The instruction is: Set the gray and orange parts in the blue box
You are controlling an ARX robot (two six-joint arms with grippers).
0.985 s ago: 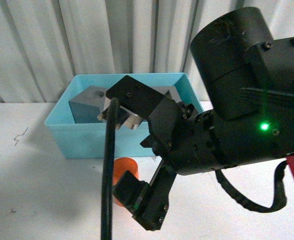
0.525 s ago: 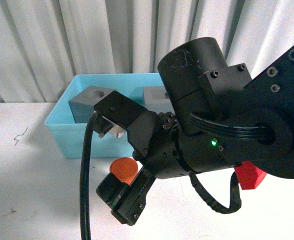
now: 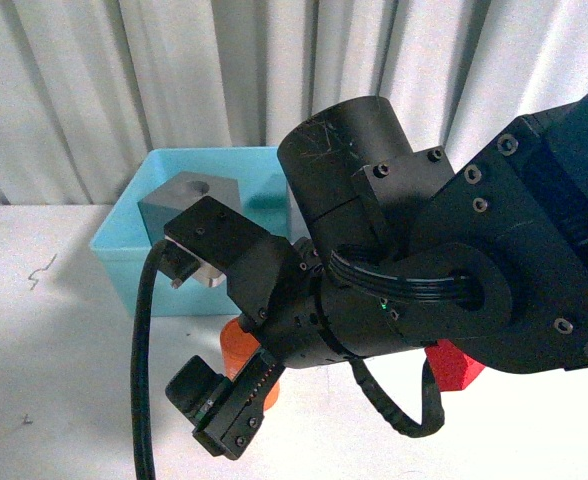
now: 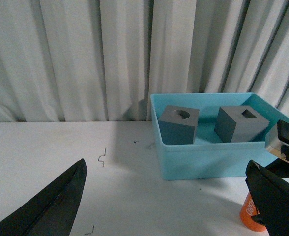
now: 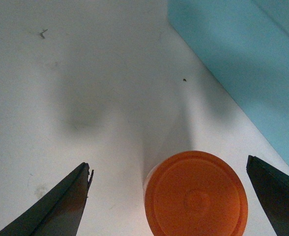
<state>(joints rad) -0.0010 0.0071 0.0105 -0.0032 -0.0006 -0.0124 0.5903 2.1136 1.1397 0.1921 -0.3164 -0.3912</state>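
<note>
Hovering over the upright orange cylinder [image 5: 196, 194] on the white surface [image 5: 85, 73] just beside the blue box [image 5: 233, 49] that already holds both gray cubes [image 4: 179, 125], with the right fingers [image 5: 61, 206] spread wide, empty, straddling it slightly off-centre; left fingers [image 4: 51, 206] likewise apart, farther away.

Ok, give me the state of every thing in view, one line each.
Blue box: open-topped, holding both gray cubes.
Round-recess gray cube: inside the box, recess up.
Square-recess gray cube: inside the box, recess up.
Orange cylinder: upright on the table, outside the box, ungripped.
Right gripper: open, fingers either side of the cylinder.
Left gripper: open, empty.
</note>
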